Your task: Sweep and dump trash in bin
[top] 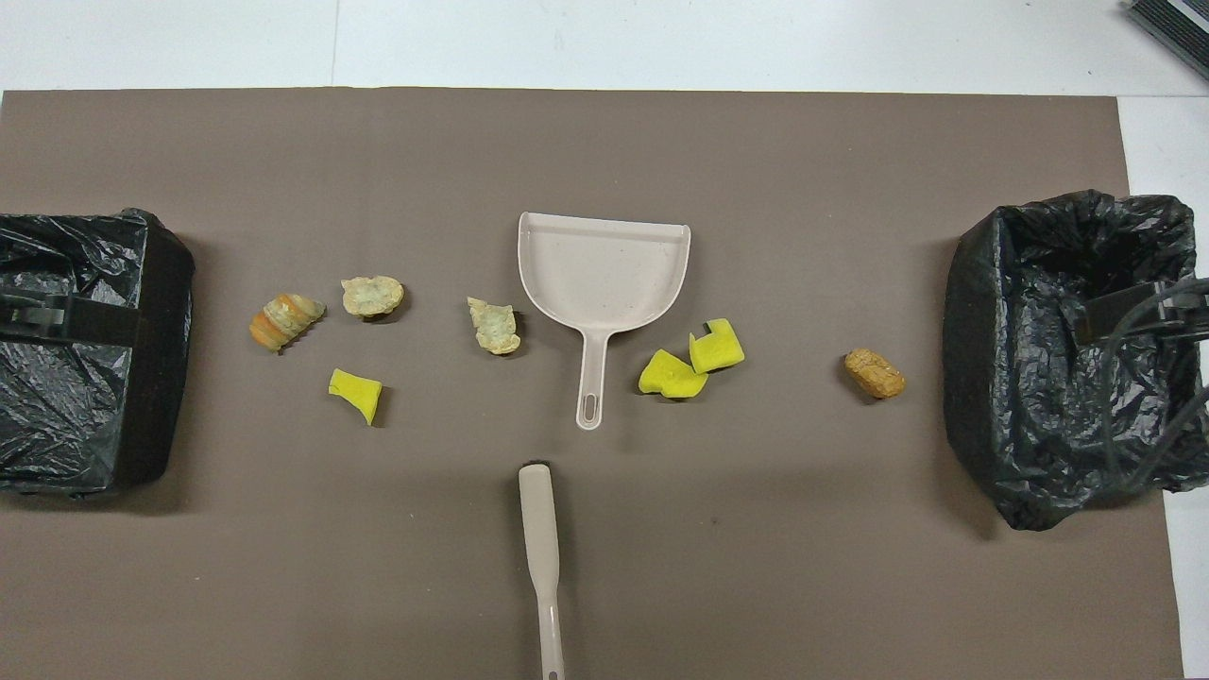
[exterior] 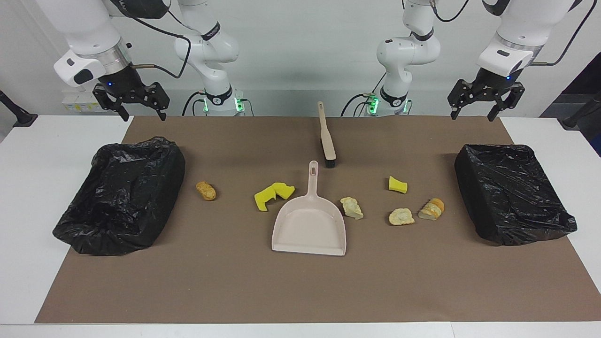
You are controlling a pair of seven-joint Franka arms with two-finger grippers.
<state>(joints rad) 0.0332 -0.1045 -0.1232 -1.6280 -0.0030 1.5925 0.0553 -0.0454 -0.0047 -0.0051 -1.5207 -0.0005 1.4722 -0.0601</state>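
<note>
Currently left gripper (exterior: 483, 107) and right gripper (exterior: 132, 104) both spread wide, empty, each raised over its own end of the mat (exterior: 300, 291). Trash (exterior: 274, 194): yellow sponge bits, beige chunks, one brown nugget, scattered at dustpan's (exterior: 310, 227) 3 and 9 o'clock.
</note>
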